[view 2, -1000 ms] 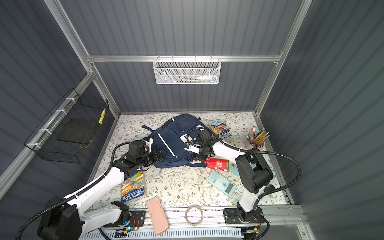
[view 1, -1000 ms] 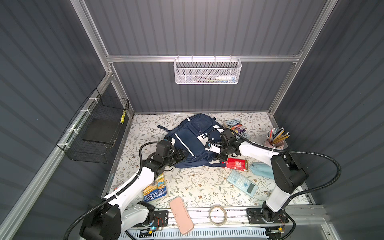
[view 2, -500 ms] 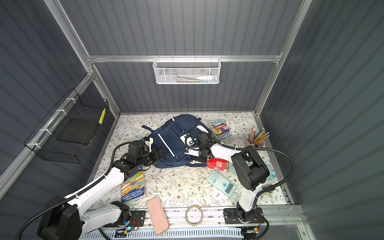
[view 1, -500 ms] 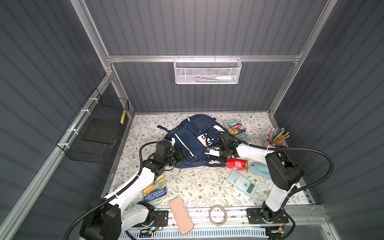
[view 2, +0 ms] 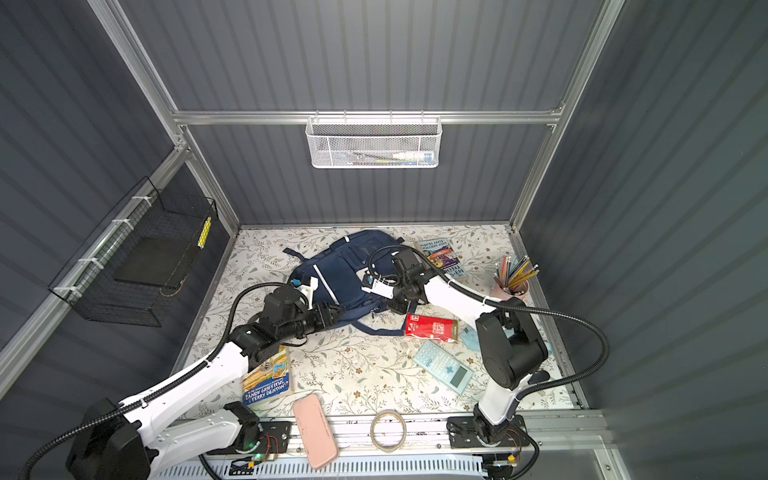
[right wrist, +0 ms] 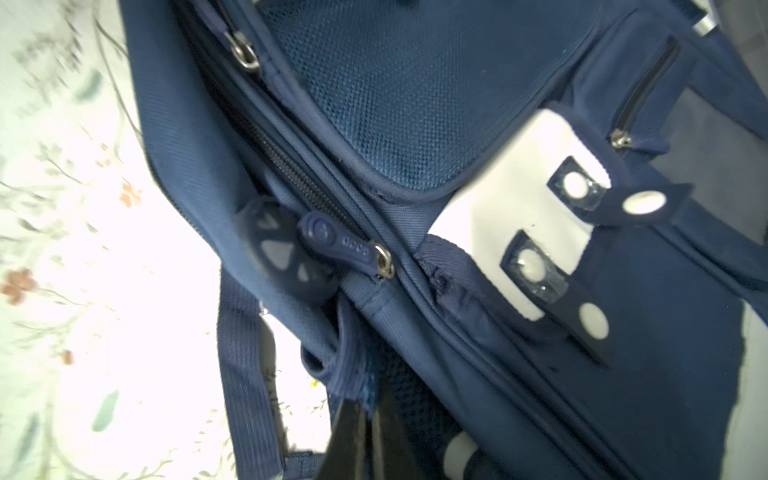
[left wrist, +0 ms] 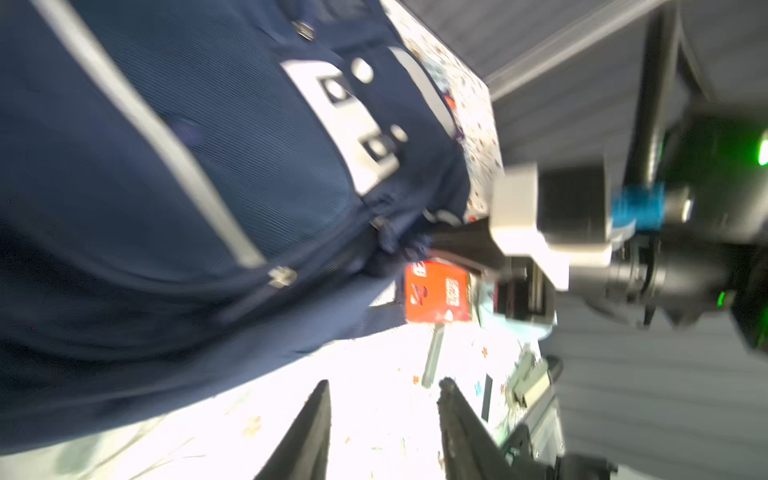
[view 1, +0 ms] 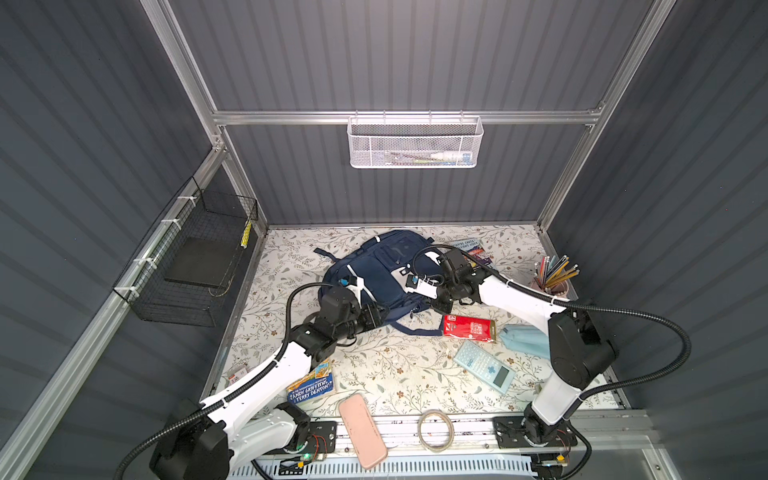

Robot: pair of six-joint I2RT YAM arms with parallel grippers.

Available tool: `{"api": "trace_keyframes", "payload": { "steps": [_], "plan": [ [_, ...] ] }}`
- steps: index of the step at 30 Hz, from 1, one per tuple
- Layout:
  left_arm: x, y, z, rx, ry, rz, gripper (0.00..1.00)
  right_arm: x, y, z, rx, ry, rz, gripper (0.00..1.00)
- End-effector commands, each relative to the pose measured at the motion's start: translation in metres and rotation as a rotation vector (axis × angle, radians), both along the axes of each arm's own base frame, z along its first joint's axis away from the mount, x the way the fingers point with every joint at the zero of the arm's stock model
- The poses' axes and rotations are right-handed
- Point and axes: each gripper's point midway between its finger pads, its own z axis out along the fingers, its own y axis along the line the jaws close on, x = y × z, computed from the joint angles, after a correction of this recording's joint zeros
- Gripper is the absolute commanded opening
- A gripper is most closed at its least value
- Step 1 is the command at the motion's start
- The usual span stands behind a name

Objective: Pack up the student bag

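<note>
The student bag (view 1: 374,278), a navy backpack with white stripes and white patches, lies front up at the back middle of the floral table in both top views (view 2: 338,278). My right gripper (view 1: 440,305) is at its near right edge. In the right wrist view the right gripper (right wrist: 368,409) is shut on a navy fabric loop (right wrist: 349,357) of the bag, just below a zipper pull (right wrist: 336,245). My left gripper (view 1: 379,314) is in the air by the middle of the bag's near edge. In the left wrist view the left gripper (left wrist: 384,386) stands open over bare table, with nothing between its fingers.
A red packet (view 1: 467,328), a pale blue calculator (view 1: 484,368) and a light blue pouch (view 1: 523,338) lie right of the bag. A book (view 1: 311,384), a pink case (view 1: 362,432) and a tape ring (view 1: 434,430) sit near the front. A pencil cup (view 1: 555,276) stands far right.
My right gripper has closed on the bag's loop at its near right edge. The left jaws have narrowed a little. The left arm has barely moved.
</note>
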Motion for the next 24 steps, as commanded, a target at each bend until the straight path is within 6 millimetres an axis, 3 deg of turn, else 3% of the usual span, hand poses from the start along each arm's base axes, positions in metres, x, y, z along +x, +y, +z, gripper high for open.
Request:
{"api": "trace_keyframes", "payload": {
  "steps": [1,6,14,20,24],
  "plan": [
    [-0.004,-0.018,-0.001,0.010,-0.102,-0.013,0.40,-0.002,0.012,0.026,0.115,0.077,-0.024,0.00],
    [-0.009,-0.043,-0.023,0.141,-0.205,-0.047,0.48,-0.009,0.016,0.035,0.161,0.087,-0.004,0.00],
    [0.010,-0.053,-0.059,0.293,-0.262,0.067,0.54,-0.016,0.014,0.042,0.211,0.123,0.010,0.00],
    [0.035,-0.058,-0.067,0.357,-0.333,0.149,0.61,-0.024,0.016,0.045,0.239,0.141,0.029,0.00],
    [0.045,-0.073,-0.062,0.333,-0.389,0.143,0.60,-0.030,0.018,0.047,0.256,0.166,0.043,0.00]
  ]
}}
